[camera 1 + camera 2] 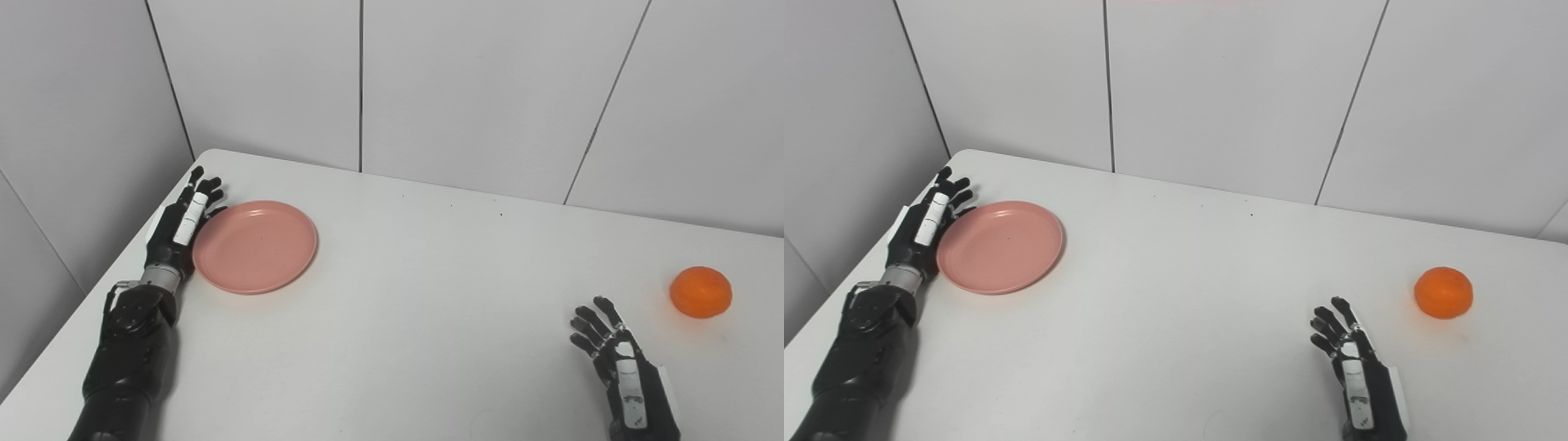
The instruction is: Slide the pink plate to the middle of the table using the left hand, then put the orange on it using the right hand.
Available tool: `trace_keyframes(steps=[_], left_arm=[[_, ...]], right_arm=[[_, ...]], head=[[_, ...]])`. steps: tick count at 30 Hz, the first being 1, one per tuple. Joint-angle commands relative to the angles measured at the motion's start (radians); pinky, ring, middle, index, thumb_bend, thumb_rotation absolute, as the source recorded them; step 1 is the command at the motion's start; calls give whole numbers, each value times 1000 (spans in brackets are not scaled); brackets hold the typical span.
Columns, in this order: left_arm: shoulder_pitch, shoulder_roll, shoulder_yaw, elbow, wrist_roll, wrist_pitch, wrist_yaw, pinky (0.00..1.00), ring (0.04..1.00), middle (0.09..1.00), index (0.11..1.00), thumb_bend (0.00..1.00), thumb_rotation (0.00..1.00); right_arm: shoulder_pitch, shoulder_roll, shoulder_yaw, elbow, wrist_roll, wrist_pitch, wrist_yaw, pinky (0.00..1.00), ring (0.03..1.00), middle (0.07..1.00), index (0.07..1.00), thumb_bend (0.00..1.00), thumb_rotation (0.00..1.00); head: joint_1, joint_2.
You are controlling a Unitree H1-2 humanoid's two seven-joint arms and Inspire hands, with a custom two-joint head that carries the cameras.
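likely light, stiff plate [255,246] slides easily; left hand [184,223] spread against rim; right hand [618,361] spread, empty, near orange [701,292].

White table [429,275]; grey panelled walls [490,92]

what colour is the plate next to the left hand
Pink, a plain salmon shade with no pattern; the plate shows best in the left eye view.

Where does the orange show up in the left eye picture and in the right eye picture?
Left eye view: the orange sits on the table near the right edge.
Right eye view: the orange sits further from the right edge.
Shared landmark: the right hand, just below and left of it, apart.
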Motion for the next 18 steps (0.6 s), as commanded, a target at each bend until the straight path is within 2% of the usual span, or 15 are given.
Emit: trace_keyframes(steps=[1,5,10,13,18], left_arm=[[-22,10,-4,-40,-20,6,-27,843,956,950,1000,848,798],[-12,8,-8,-89,-40,52,-48,887,968,968,1000,884,785],[-14,7,-24,-129,-28,83,-54,869,949,973,1000,895,807],[-18,14,-39,-129,-10,74,-52,827,943,969,1000,884,824],[-31,23,-48,-92,-2,52,-59,782,939,965,1000,867,799]], right_arm=[[95,23,20,76,5,28,4,827,834,834,896,858,934],[98,24,22,71,3,29,4,828,837,837,897,860,939],[98,26,22,70,-2,30,1,826,836,838,895,861,941],[98,27,23,69,-5,31,0,826,836,836,895,862,944],[100,28,26,66,-9,28,-2,825,835,835,895,856,947]], head=[[1,1],[-5,5],[-4,5],[-8,5],[-12,8]])
